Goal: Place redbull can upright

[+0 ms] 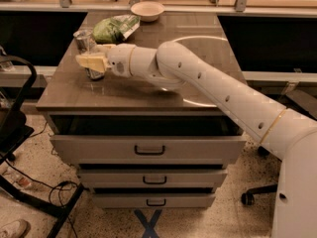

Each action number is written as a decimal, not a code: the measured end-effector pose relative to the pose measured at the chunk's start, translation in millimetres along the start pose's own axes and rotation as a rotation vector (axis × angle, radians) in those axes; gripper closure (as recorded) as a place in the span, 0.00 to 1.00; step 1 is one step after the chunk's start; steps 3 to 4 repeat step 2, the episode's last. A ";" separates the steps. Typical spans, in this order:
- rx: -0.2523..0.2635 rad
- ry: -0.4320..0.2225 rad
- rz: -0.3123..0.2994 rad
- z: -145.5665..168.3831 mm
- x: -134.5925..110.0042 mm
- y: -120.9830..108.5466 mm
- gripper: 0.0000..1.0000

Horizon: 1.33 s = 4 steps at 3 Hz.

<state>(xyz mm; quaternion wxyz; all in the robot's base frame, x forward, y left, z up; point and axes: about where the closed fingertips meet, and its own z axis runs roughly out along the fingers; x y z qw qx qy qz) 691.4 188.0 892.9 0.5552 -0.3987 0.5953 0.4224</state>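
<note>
The redbull can (85,41) is a slim silvery cylinder standing upright near the left side of the wooden table top (143,90), with its base on the surface. My gripper (89,55) reaches in from the right and is open around the can's middle. One cream finger (92,62) crosses in front of the can and the other lies behind it, so the can's middle part is hidden. My white arm stretches across the table from the lower right.
A green crinkly bag (115,29) lies just behind the can. A small white bowl (147,11) stands at the table's back edge. Drawers (148,150) are below the top. A black chair (15,128) stands left and a chair base (252,195) right.
</note>
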 end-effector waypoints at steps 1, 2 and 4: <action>-0.004 0.000 0.000 2.2 -0.2 2.0 0.00; -0.005 0.000 0.000 2.4 -0.2 2.2 0.00; -0.005 0.000 0.000 2.4 -0.2 2.2 0.00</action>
